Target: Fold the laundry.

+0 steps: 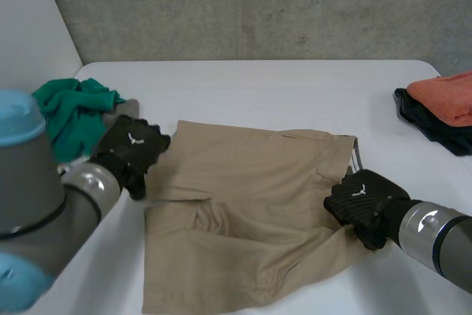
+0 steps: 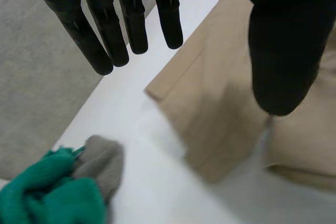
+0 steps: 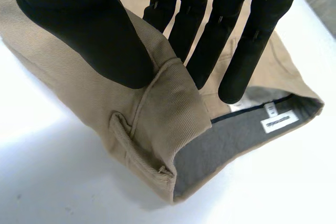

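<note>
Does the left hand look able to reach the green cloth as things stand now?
Probably yes: the left hand is open and holds nothing, and the green cloth lies close beside it, with nothing between them.

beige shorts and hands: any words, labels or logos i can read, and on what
White label inside the waistband of the beige cotton shorts: one printed line, too blurred to read.
Smaller white tag beside it: too small to read.
Left hand and right hand: white logo mark, no letters.

Bright, even light on the white table [image 1: 295,86]; a soft shadow (diffuse-edged) lies beside the khaki shorts [image 3: 173,114].
</note>
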Available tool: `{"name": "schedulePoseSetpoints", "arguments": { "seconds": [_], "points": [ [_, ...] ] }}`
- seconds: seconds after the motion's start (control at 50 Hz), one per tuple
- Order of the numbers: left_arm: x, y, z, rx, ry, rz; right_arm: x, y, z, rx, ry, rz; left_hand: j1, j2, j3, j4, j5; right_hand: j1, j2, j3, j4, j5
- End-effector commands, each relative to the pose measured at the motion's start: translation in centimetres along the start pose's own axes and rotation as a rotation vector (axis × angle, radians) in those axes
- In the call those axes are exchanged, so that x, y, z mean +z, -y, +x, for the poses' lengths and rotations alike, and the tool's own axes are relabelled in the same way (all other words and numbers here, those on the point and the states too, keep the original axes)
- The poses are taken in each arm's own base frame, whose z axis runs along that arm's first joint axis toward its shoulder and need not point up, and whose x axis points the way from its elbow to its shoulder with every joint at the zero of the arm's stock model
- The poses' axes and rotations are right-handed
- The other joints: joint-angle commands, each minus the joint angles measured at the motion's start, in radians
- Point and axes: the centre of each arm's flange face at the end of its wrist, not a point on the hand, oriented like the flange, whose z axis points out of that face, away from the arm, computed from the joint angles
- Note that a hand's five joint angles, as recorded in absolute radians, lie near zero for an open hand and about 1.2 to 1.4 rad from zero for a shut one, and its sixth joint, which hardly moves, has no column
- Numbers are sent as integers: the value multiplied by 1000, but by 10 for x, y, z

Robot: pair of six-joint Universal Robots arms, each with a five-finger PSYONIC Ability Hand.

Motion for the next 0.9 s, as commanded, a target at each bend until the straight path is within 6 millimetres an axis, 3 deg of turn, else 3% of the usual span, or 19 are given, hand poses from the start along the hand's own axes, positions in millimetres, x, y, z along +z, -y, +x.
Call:
{"name": "schedulePoseSetpoints", "arguments": {
  "seconds": [0.02, 0.1, 0.16, 0.48, 0.54, 0.56, 0.58, 0.66, 0.7, 0.82, 0.9],
  "points": [
    [-59, -12, 52, -57, -215, -17, 1, 2, 8, 73, -30, 22, 160, 166, 165, 175, 180, 278, 216, 207, 201, 202],
    [-81, -25, 78, -26, -308, -51, 2, 1, 12, 106, -40, 18, 216, 222, 221, 231, 235, 278, 216, 207, 201, 202],
    [-85, -29, 85, -12, -328, -67, 2, 3, 13, 123, -48, 23, 216, 222, 221, 231, 236, 278, 216, 207, 201, 202],
    [-74, -40, 102, 51, -364, -109, 2, -3, 34, 234, -150, 5, 242, 249, 247, 257, 262, 278, 216, 207, 201, 202],
    [-67, -43, 103, 75, -346, -113, 2, -4, 36, 238, -156, -3, 476, 482, 481, 491, 496, 278, 216, 207, 201, 202],
    [-65, -44, 103, 83, -339, -111, 1, -4, 36, 238, -153, -4, 614, 620, 619, 629, 634, 278, 216, 207, 201, 202],
    [-62, -45, 101, 96, -315, -110, 1, -5, 34, 238, -143, -6, 926, 932, 931, 941, 946, 278, 216, 207, 201, 202],
    [-60, -43, 97, 107, -280, -95, -3, -4, 26, 200, -93, -25, 929, 935, 934, 944, 949, 278, 216, 207, 201, 202],
    [-64, -40, 97, 113, -284, -84, -9, -6, 19, 153, -44, -60, 929, 935, 934, 944, 949, 278, 216, 207, 201, 202],
    [-109, -40, 103, 217, -446, -163, -49, -23, -1, -103, 228, -270, 929, 935, 934, 944, 949, 278, 216, 207, 201, 202],
    [-126, -39, 97, 234, -516, -250, -50, -23, -3, -198, 270, -246, 929, 935, 934, 944, 949, 278, 216, 207, 201, 202]
  ]
}}
